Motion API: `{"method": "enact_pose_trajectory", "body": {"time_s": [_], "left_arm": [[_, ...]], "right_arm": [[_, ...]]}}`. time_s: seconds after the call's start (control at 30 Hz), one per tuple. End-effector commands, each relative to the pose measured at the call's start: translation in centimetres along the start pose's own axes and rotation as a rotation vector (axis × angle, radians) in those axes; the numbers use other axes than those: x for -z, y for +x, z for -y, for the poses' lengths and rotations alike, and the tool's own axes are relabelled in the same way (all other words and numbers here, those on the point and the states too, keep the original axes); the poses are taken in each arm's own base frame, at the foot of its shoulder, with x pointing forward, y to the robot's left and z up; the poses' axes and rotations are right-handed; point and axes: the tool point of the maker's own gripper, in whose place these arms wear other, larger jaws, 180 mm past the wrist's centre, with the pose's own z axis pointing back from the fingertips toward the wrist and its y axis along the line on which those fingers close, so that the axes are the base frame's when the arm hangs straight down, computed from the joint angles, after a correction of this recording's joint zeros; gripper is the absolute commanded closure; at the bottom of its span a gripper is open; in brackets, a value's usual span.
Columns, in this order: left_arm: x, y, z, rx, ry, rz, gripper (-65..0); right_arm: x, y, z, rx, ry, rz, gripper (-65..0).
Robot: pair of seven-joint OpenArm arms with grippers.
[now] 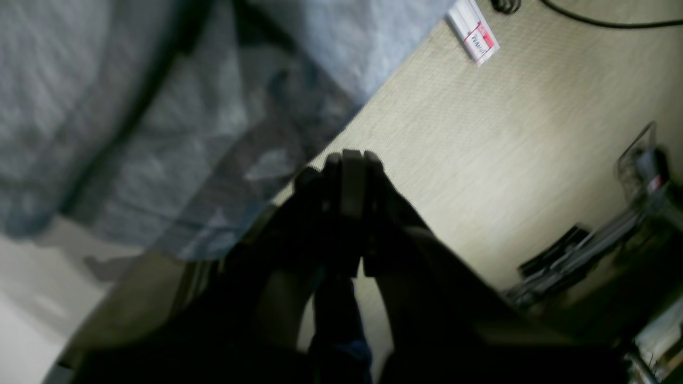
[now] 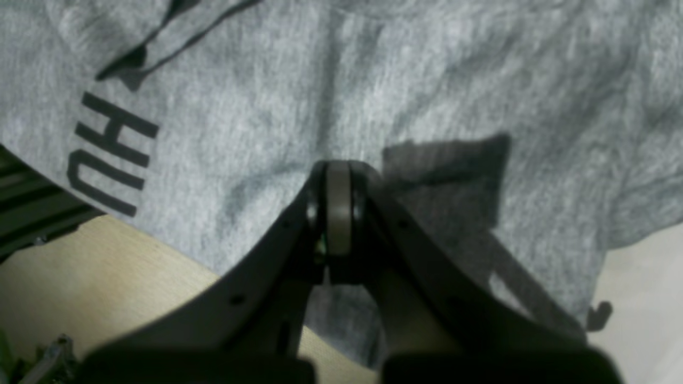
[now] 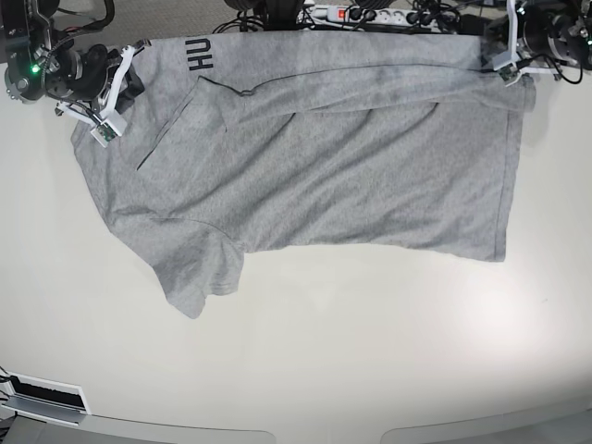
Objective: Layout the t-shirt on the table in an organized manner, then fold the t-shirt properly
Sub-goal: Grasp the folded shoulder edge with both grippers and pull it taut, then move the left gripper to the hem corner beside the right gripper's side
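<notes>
Overhead, heather-grey short-sleeved t-shirt [image 3: 314,166] lies spread across far half of glossy off-white table [image 3: 351,351], top edge folded over along the table's far edge, black block lettering [image 3: 199,54] showing near the corner on the view's left, one sleeve trailing toward the near side. Right gripper [image 2: 338,208] clenched, jaws pressed together over the grey cloth beside the lettering. Left gripper [image 1: 349,213] blurred and dark at the shirt's opposite far corner, jaws closed together; whether cloth is pinched, cannot tell.
</notes>
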Motion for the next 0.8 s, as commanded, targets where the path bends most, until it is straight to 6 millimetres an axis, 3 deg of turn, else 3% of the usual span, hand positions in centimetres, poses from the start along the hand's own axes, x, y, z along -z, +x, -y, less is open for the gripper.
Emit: {"method": "enact_pose_trajectory", "body": {"time_s": [0.0, 0.17, 0.33, 0.47, 0.6, 0.63, 0.77], "left_arm": [[-0.9, 0.9, -1.2, 0.016, 0.031, 0.024, 0.0], [-1.6, 1.9, -2.5, 0.014, 0.058, 0.043, 0.0], [-3.1, 4.1, -3.9, -0.005, 0.068, 0.091, 0.0], [-6.2, 8.3, -5.7, -0.045, 0.092, 0.254, 0.0], [-10.3, 11.7, -8.3, -0.118, 0.124, 0.450, 0.0], [-11.5, 12.3, -9.0, -0.136, 0.140, 0.495, -1.3], [-16.9, 14.1, -12.4, -0.235, 0.223, 0.696, -29.4]], "right_arm": [[-0.2, -3.4, 1.1, -0.004, -0.053, -0.148, 0.0], [-0.5, -2.5, 1.1, -0.014, -0.059, -0.123, 0.0], [-2.0, 0.7, 0.0, -0.052, -0.041, -0.041, -1.9], [-4.1, 4.6, -0.1, -0.125, -0.082, 0.061, -13.0], [-6.0, 8.4, 0.6, -0.149, -0.140, 0.161, -15.5], [-6.3, 9.0, 0.8, -0.149, -0.151, 0.176, -15.5], [-6.9, 10.5, 1.5, -0.139, -0.175, 0.212, -15.5]]}}
